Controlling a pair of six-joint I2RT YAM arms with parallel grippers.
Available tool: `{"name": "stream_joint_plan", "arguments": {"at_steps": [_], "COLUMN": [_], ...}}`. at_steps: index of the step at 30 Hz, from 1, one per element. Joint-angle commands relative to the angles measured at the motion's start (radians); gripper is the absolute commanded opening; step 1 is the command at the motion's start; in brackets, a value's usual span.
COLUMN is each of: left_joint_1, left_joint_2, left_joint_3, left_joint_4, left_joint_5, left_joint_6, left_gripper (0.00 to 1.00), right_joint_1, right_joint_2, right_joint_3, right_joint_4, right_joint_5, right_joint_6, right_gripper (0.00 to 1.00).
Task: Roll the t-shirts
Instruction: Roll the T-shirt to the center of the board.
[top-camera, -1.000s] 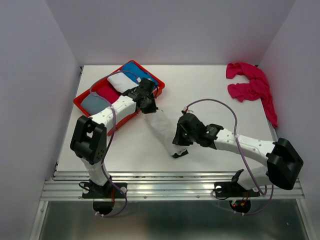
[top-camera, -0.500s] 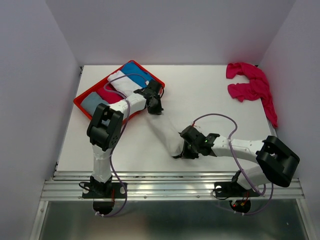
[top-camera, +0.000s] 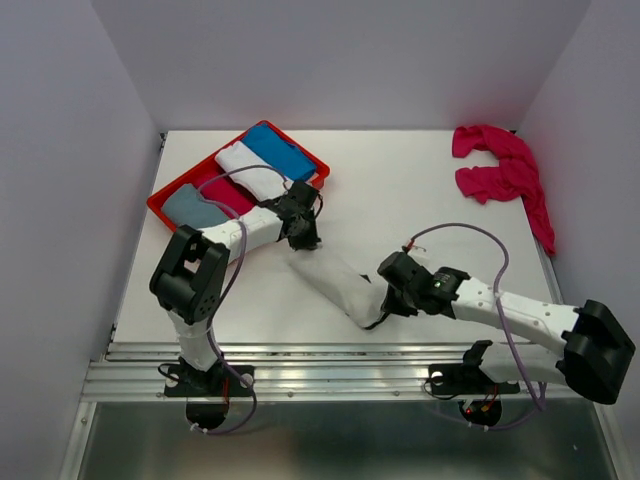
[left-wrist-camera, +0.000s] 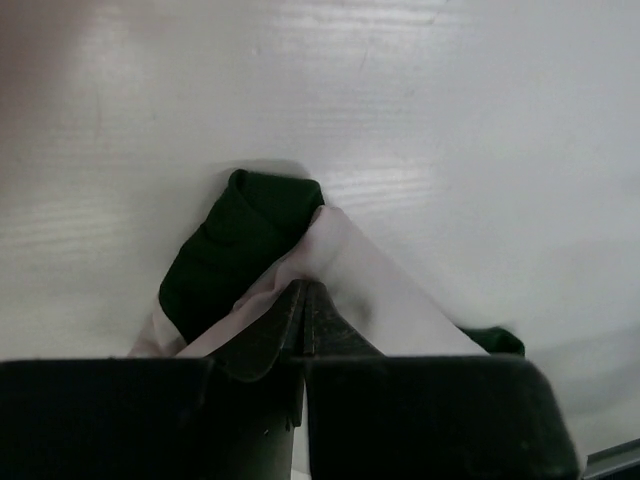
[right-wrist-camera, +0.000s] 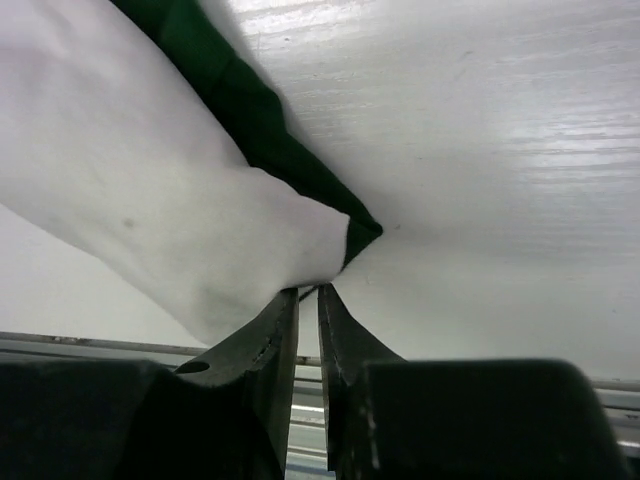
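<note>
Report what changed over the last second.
The left pincer and right pincer, each still shut on the white tee, carried it rightward and toward the near edge, away from the tray. The pink tee and tray stayed put.

Red plastic tray (top-camera: 322, 169) sits at the white table's (top-camera: 400, 190) far left

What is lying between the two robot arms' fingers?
The cream-white t-shirt, a long strip, runs from the left fingers to the right fingers, seen in the top view.
</note>
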Motion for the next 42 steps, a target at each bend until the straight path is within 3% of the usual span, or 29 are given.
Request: {"name": "stream_joint_plan", "arguments": {"at_steps": [1, 5, 10, 17, 23, 24, 25, 27, 30, 36, 42], "left_joint_1": [-0.054, -0.07, -0.071, -0.07, -0.07, -0.067, -0.066, -0.062, -0.057, -0.054, -0.054], "left_joint_2": [-0.134, -0.276, -0.359, -0.385, -0.419, -0.421, -0.422, -0.422, -0.438, -0.468, -0.504], "left_joint_3": [-0.121, -0.208, -0.192, -0.168, -0.218, -0.224, -0.232, -0.237, -0.26, -0.318, -0.396], "left_joint_4": [-0.09, -0.107, -0.182, -0.239, -0.216, -0.213, -0.207, -0.199, -0.177, -0.133, -0.056], "left_joint_5": [-0.037, -0.037, -0.126, -0.18, -0.168, -0.164, -0.161, -0.152, -0.125, -0.062, 0.009], "left_joint_6": [-0.055, -0.11, -0.124, -0.109, -0.089, -0.088, -0.085, -0.08, -0.084, -0.098, -0.123], "left_gripper": [0.11, 0.12, 0.13, 0.15, 0.28, 0.43, 0.49, 0.6, 0.68, 0.74, 0.75], "right_joint_1": [0.004, 0.004, 0.004, 0.004, 0.004, 0.004, 0.004, 0.004, 0.004, -0.005, -0.005], "right_joint_2": [-0.093, -0.11, -0.037, 0.143, 0.126, 0.085, 0.059, 0.01, -0.068, -0.237, -0.403], "right_joint_3": [0.078, 0.142, 0.198, 0.092, 0.021, 0.044, 0.057, 0.08, 0.119, 0.023, -0.159], "right_joint_4": [-0.136, -0.123, -0.032, -0.003, -0.003, -0.001, -0.003, -0.02, -0.104, -0.205, -0.136], "right_joint_5": [0.092, 0.058, 0.009, 0.047, 0.054, 0.051, 0.052, 0.07, 0.121, 0.078, -0.003], "right_joint_6": [0.003, -0.023, -0.059, 0.041, 0.049, 0.035, 0.029, 0.026, 0.062, 0.223, 0.369], "right_gripper": [0.2, 0.18, 0.18, 0.18, 0.17, 0.19, 0.2, 0.28, 0.45, 0.79, 0.83]}}
